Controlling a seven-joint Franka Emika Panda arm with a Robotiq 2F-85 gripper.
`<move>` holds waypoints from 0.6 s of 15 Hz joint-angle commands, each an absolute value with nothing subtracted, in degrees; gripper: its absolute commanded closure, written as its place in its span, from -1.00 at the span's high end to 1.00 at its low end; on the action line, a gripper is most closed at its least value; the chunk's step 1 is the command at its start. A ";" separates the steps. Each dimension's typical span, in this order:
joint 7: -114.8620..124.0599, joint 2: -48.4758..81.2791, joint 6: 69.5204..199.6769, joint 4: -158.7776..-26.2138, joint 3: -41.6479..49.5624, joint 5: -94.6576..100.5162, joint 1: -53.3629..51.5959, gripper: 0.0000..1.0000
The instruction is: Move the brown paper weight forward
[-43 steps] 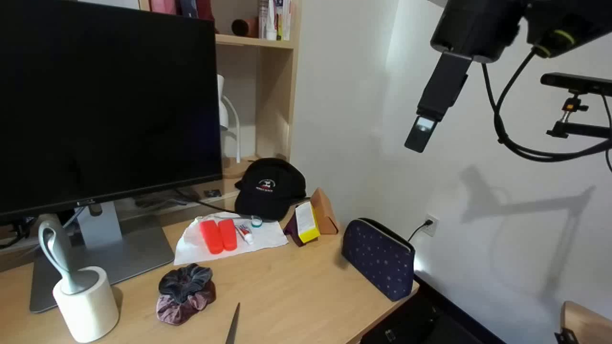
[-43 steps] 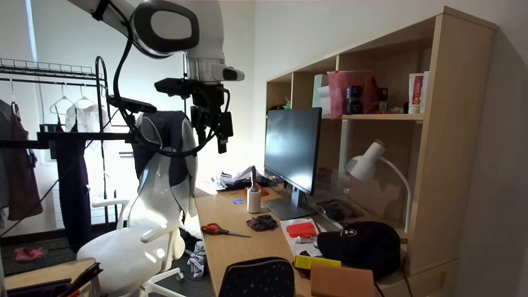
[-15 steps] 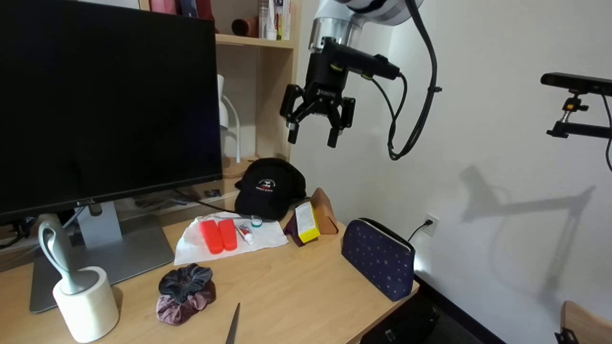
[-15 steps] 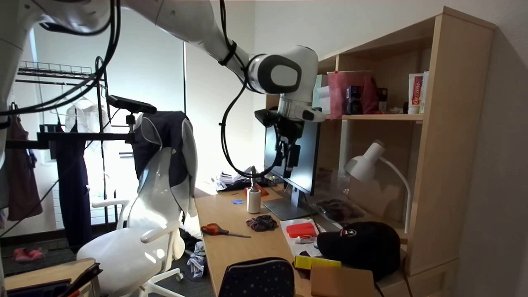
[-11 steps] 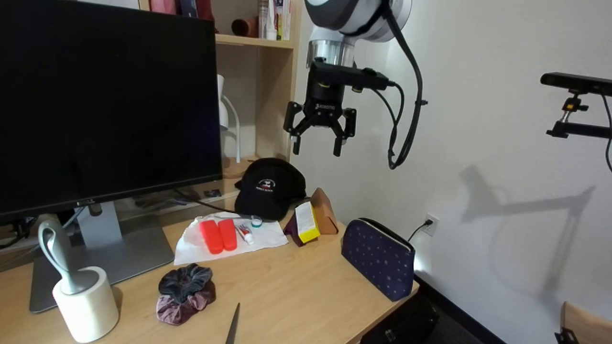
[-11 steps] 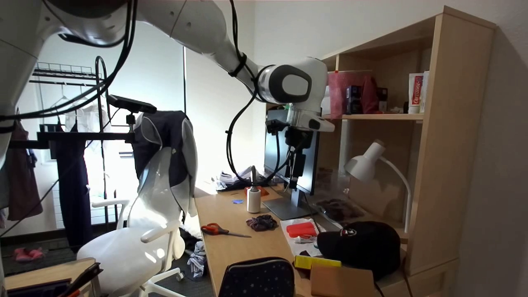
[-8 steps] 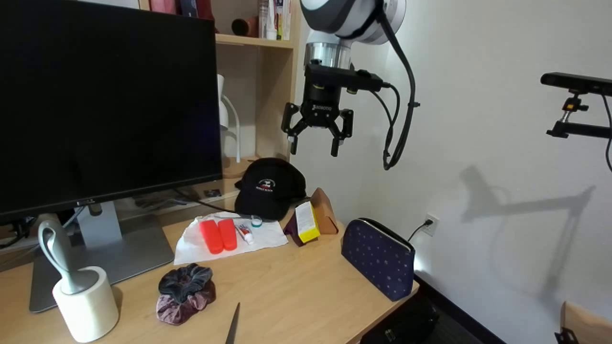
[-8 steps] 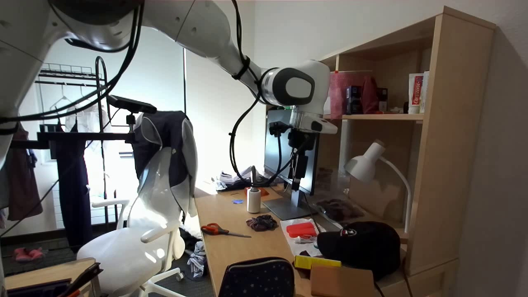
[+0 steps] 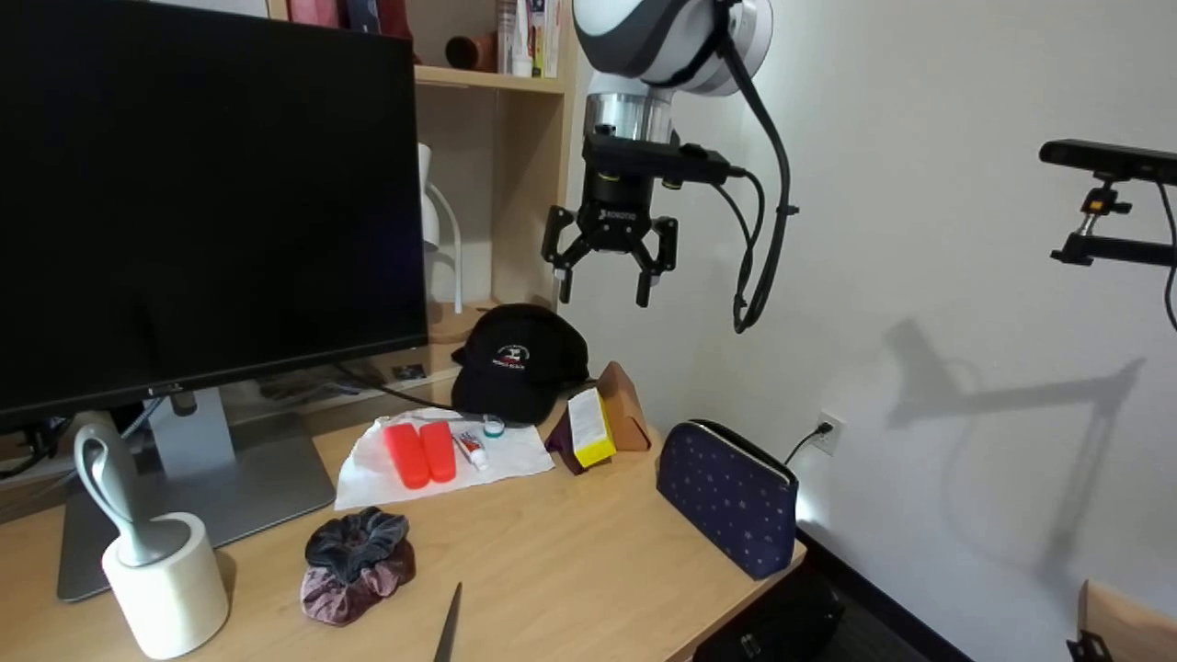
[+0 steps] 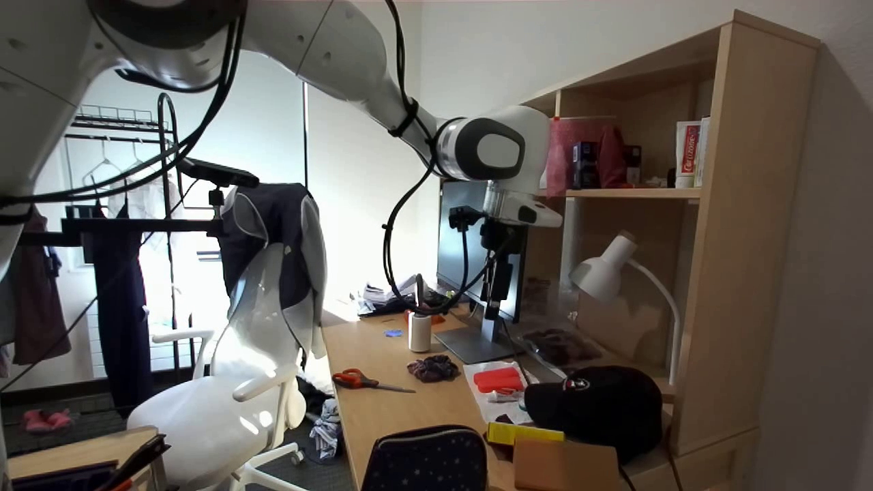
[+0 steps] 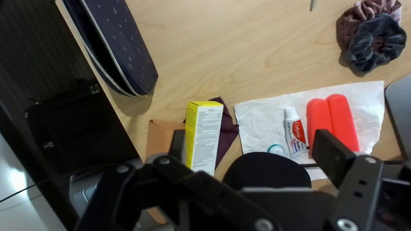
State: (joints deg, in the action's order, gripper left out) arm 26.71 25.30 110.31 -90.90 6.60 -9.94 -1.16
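The brown paper weight (image 9: 627, 409) is a tan-brown angular block on the desk, leaning beside a yellow box (image 9: 591, 428). In an exterior view its broad tan face (image 10: 566, 465) shows near the bottom edge. In the wrist view the paper weight (image 11: 160, 136) is at lower left, partly hidden by a gripper finger and arm parts. My gripper (image 9: 604, 292) points down, open and empty, well above the paper weight and the cap. In the wrist view the open fingers (image 11: 249, 139) stand wide apart with nothing between them.
A black cap (image 9: 519, 363) lies next to the boxes. A dark blue starry pouch (image 9: 726, 496) stands at the desk edge. A white paper towel (image 9: 515, 455) holds red cases and toothpaste. The monitor (image 9: 211, 202), shelf (image 10: 764, 239) and white lamp (image 10: 603, 269) stand nearby.
My arm has swung across from beyond the desk to above the cap and boxes, then sunk slightly. The gripper now points straighter down. The desk objects have not moved.
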 commanded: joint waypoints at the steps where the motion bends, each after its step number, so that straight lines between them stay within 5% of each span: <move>1: 28.69 30.75 107.85 -85.22 6.88 -10.44 1.21 1.00; 9: 28.26 44.05 105.46 -73.95 7.49 -11.21 6.09 1.00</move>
